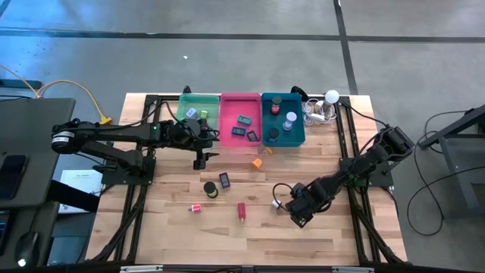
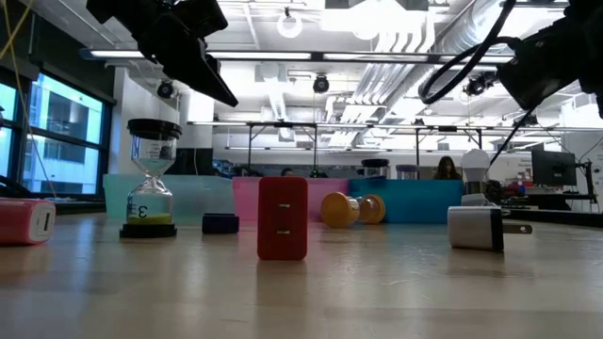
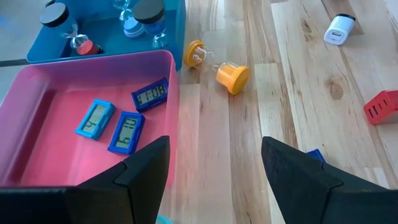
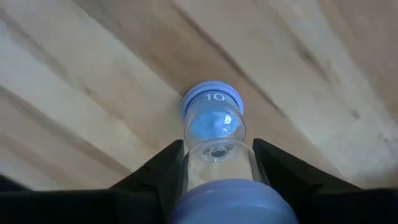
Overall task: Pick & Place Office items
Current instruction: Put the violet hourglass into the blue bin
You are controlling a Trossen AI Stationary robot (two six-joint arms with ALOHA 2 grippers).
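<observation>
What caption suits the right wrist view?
Right gripper closing around a blue-capped sand timer upright between its fingers.

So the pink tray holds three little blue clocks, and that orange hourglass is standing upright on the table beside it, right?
Not quite. The pink tray does hold three blue clocks, but the orange hourglass is not upright: it lies on its side on the table beside the tray. The left wrist view shows it clearly.

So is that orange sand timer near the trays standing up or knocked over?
Knocked over. The orange sand timer lies on its side on the wooden table, both end caps facing sideways, just outside the pink tray.
</observation>
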